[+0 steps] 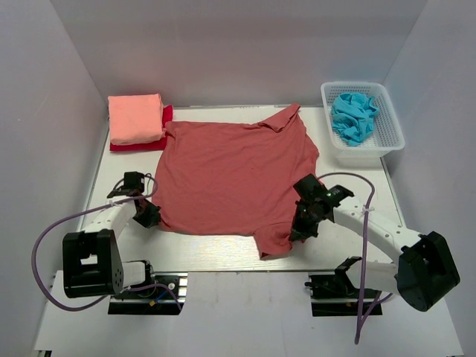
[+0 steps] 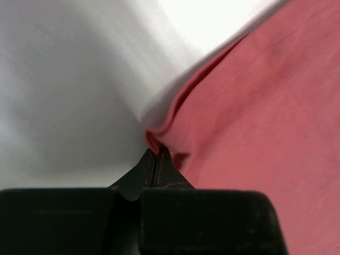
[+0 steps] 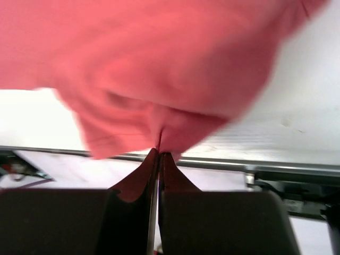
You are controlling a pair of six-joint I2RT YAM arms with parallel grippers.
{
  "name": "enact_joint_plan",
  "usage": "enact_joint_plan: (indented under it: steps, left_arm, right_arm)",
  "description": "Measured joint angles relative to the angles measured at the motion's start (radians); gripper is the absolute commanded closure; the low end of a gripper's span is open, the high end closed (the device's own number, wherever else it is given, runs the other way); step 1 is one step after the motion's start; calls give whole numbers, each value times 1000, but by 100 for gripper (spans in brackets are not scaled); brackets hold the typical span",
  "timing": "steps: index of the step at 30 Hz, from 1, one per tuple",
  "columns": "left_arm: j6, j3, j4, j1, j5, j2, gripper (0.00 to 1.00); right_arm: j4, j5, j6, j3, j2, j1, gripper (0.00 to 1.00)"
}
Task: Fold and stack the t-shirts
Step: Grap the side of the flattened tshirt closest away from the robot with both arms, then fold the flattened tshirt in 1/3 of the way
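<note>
A large brick-red t-shirt [image 1: 230, 175] lies spread flat on the table, collar toward the back right. My left gripper [image 1: 151, 216] is shut on its near left corner; in the left wrist view the cloth [image 2: 265, 106] bunches between the closed fingertips [image 2: 155, 154]. At the shirt's near right edge my right gripper [image 1: 300, 227] is shut on a fold, with the fabric [image 3: 159, 69] lifted and pinched at the tips [image 3: 160, 154]. A salmon-pink folded t-shirt [image 1: 135, 118] rests on a bright red folded one [image 1: 165, 119] at the back left.
A white mesh basket [image 1: 387, 132] with crumpled blue cloth [image 1: 353, 117] stands at the back right. White walls enclose the table on three sides. The metal front edge [image 3: 287, 169] of the table runs just below the right gripper.
</note>
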State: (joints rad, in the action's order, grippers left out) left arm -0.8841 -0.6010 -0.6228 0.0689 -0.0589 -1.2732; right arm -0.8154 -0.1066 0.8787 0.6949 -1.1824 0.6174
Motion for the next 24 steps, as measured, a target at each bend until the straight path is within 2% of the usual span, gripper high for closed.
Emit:
enact_joint_plan:
  steps: [5,11,24]
  left_arm:
    - [11,-65,-135,0,7,3,100]
    - [15,-233,-212,0,35,-13,100]
    - [-16,-540,-184,6,122,-349,100]
  right_arm:
    - [-40,26,-10,152,-56,-10,100]
    - [-113,74,-53,356,-181,-80,100]
    - [-151,77,-143,709,-424,-289,100]
